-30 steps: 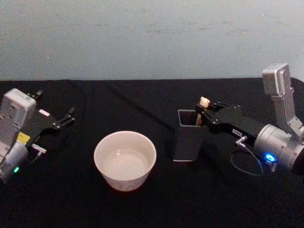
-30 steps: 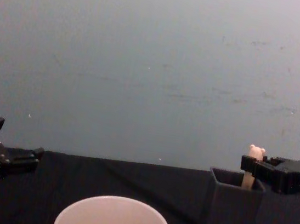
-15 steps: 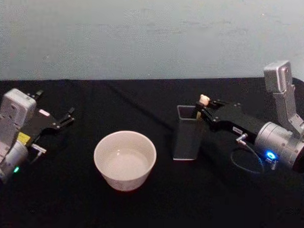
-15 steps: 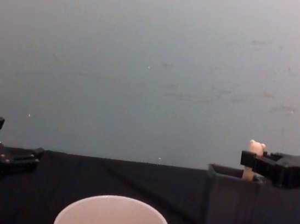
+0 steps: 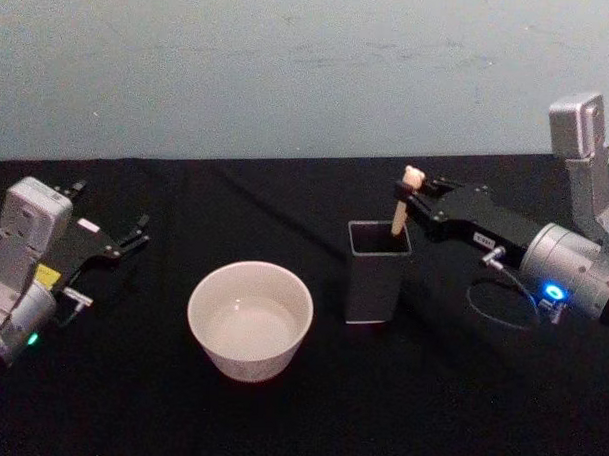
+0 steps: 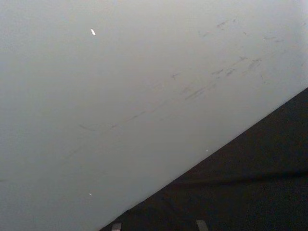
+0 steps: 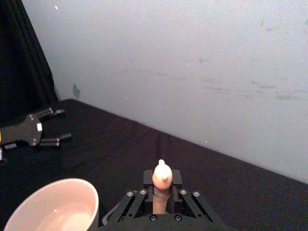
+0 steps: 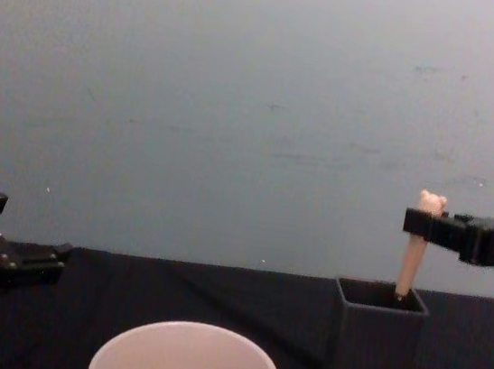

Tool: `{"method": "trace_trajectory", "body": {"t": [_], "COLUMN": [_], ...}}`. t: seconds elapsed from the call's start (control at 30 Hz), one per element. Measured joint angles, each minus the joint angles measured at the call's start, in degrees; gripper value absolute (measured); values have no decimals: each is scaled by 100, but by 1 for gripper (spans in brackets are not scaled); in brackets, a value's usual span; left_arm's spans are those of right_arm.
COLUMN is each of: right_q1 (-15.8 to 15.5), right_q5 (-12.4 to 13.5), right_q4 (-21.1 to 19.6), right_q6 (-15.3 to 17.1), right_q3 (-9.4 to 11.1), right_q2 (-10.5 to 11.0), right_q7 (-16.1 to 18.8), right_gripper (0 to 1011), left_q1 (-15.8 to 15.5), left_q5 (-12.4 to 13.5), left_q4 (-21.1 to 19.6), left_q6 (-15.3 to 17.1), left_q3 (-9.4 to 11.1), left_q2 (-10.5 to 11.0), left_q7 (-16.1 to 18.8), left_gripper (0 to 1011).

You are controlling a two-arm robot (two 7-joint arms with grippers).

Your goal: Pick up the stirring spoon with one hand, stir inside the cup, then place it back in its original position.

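The right tool [image 5: 410,197] is gripping the spoon [image 5: 398,216] above the holder [image 5: 372,290], best rising straight until clear of it; the open left tool [image 5: 109,209] is idling well left.

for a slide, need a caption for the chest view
Right gripper shut on the stirring spoon, its lower end inside the dark grey holder beside the cup; left gripper open at left.

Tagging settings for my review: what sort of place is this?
Likely a lab test bench rather than a kitchen: a black-draped table against a bare pale wall, with a cup and a dark square holder set out.
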Motion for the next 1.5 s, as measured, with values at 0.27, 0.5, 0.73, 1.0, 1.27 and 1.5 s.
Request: {"method": "trace_trajectory", "body": {"t": [0.27, 0.5, 0.73, 1.0, 1.27, 1.5], "right_q1": [26, 121, 227, 354, 498, 618], "right_q5": [223, 398, 554, 737, 818, 866], "right_q4": [-194, -272, -343, -411, -381, -313], "right_q6": [-3, -71, -162, -286, -330, -314], "right_q3": [90, 120, 128, 101, -41, -246], "right_q2": [70, 89, 79, 42, -39, -126], "right_q7": [-37, -56, -77, -67, -63, -15], "right_gripper": [211, 211, 211, 211, 211, 211], "left_q1": [0, 0, 0, 0, 0, 0], "left_q5": [0, 0, 0, 0, 0, 0], "left_q4": [0, 0, 0, 0, 0, 0], "left_q6": [0, 0, 0, 0, 0, 0], "left_q3": [0, 0, 0, 0, 0, 0], "left_q2": [0, 0, 0, 0, 0, 0], "left_q7": [0, 0, 0, 0, 0, 0], "left_gripper": [1001, 1001, 1001, 1001, 1001, 1001]}}
